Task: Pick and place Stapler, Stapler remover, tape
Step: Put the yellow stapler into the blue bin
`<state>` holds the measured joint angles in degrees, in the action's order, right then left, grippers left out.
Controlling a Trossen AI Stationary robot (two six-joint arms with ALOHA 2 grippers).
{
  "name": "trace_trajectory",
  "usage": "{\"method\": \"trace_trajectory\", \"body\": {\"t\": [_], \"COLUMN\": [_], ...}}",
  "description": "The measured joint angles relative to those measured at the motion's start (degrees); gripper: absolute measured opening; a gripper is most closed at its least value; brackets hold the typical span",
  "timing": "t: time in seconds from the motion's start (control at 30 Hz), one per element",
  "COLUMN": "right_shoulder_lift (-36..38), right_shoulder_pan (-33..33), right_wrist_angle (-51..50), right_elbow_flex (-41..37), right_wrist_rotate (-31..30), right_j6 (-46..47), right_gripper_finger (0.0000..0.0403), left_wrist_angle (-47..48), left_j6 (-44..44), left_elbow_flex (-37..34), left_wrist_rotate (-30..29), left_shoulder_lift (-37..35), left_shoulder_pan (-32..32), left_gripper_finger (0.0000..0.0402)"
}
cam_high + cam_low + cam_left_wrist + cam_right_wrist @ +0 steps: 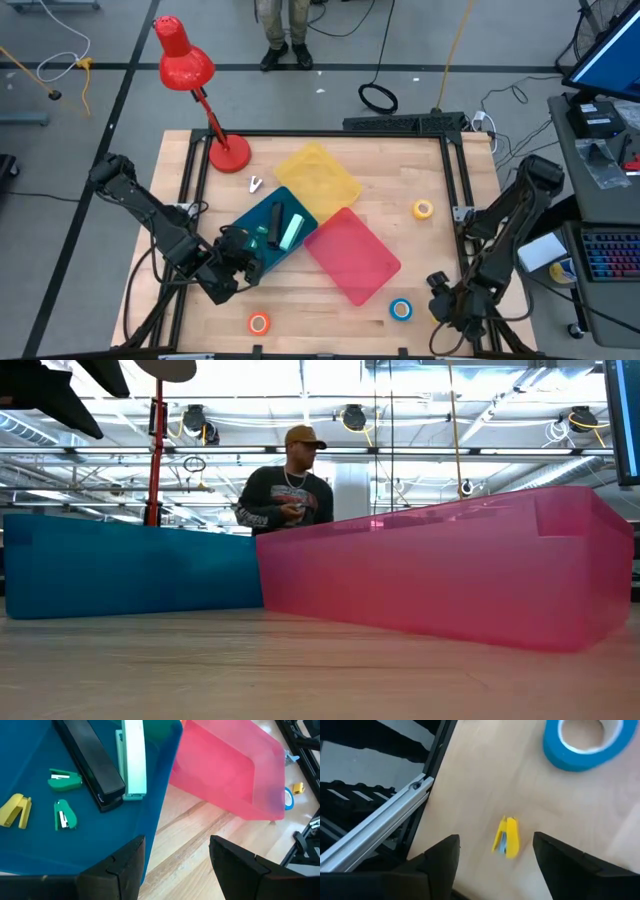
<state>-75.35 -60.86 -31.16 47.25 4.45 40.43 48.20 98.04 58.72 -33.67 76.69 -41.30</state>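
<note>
My left gripper [175, 866] [237, 266] is open over the near corner of the blue tray [30, 850] [262, 240]; one finger stands over the tray's inside, the other over the bare table. In the tray lie a black stapler [90, 760], a mint-green stapler [134, 760], two green staple removers [65, 779] and a yellow one [15, 810]. My right gripper [495, 862] [440, 296] is open near the table's right near corner, above a small yellow staple remover [506, 837] lying on the wood. A blue tape roll [582, 740] [401, 309] lies flat just beyond it.
A pink tray [352, 256] [450, 570] sits beside the blue one, and a yellow tray [316, 175] lies farther back. A yellow tape roll [423, 209], an orange tape roll [259, 323], a pale staple remover [255, 184] and a red desk lamp [190, 70] share the table. A person [290, 490] stands behind the far edge.
</note>
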Motion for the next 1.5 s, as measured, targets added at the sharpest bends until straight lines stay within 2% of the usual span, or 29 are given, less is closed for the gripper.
{"method": "trace_trajectory", "body": {"t": [0.17,0.43,0.6,0.8,1.03,1.5], "right_shoulder_lift": [-3.31,-6.31,-7.73,-8.20,-8.22,-8.29], "right_shoulder_pan": [0.00,0.00,0.01,0.02,0.02,0.02], "right_wrist_angle": [3.73,4.46,4.10,7.02,7.84,4.37], "right_elbow_flex": [-0.01,-0.46,-3.18,-5.69,-5.87,-5.87], "right_wrist_rotate": [0.00,-1.39,-2.90,-1.56,-1.77,-1.74], "right_j6": [-2.42,-1.35,2.06,6.68,9.64,9.42], "right_gripper_finger": [0.0246,0.0245,0.0246,0.0249,0.0248,0.0212], "left_wrist_angle": [-0.04,-0.04,-0.02,-0.01,0.12,0.18], "left_j6": [-0.02,-0.33,-0.70,-1.63,-3.08,-3.52], "left_elbow_flex": [0.00,0.00,0.00,0.00,0.00,0.00], "left_wrist_rotate": [-0.94,-1.44,-1.44,-1.43,-1.44,-1.44], "left_shoulder_lift": [0.02,0.02,0.02,0.02,0.02,0.02], "left_shoulder_pan": [0.00,0.00,0.00,0.00,0.00,0.00], "left_gripper_finger": [0.0218,0.0218,0.0218,0.0218,0.0218,0.0219]}}
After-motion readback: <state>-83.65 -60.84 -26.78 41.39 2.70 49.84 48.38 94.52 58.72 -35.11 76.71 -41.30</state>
